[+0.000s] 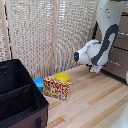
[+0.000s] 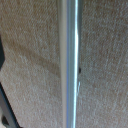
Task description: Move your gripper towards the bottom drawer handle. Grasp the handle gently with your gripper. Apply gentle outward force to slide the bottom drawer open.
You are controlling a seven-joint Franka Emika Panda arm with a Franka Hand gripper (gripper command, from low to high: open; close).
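In the exterior view my gripper [image 1: 96,68] hangs low at the end of the white arm, right in front of the dark brown dresser on the exterior view's right, close to the bottom drawer [image 1: 119,66]. Its fingers are too small to make out there. In the wrist view the bottom drawer handle [image 2: 69,65], a thin silver bar, runs from top to bottom down the middle of the picture, very close, over the brown drawer front [image 2: 30,50]. One dark finger [image 2: 2,100] shows at the picture's edge, well apart from the bar. The other finger is out of view.
A black fabric bin [image 1: 20,95] stands at the exterior view's left. A colourful box [image 1: 56,87], a yellow bowl [image 1: 62,76] and a blue object [image 1: 38,82] sit on the wooden surface [image 1: 90,105]. A slatted screen [image 1: 50,30] stands behind.
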